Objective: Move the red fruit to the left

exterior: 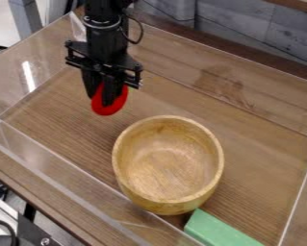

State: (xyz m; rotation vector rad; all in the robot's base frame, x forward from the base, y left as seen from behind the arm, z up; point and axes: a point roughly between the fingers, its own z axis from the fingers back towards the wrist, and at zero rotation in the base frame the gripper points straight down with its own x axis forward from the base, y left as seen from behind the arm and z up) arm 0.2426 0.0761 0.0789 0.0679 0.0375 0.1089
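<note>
Item, one gripper [108,93], black, pointing straight down from the arm at the upper left of the view; jaws clenched on the red fruit [107,100], which shows as a bright red roundish body bulging out below and between the fingertips. Whether the fruit rests on the table [233,96] or hangs just clear of it cannot be told from this view; it sits low, close over the wood grain. Item, one wooden bowl [168,162], empty, standing below and to the right of the jaws in the view, well apart from them. Item, one green block [221,231], beyond the bowl from the jaws, at the bottom edge, partly cut off. Item, clear walls [65,159] around the tabletop, the nearest panel some way to the left of the jaws. Handling note, judged: the carry appears under way or near its end. The grip should stay firm until the fruit touches wood; a round toy may roll on release, so the jaws should part slowly, low, and lift straight up, keeping short of the left wall.
</note>
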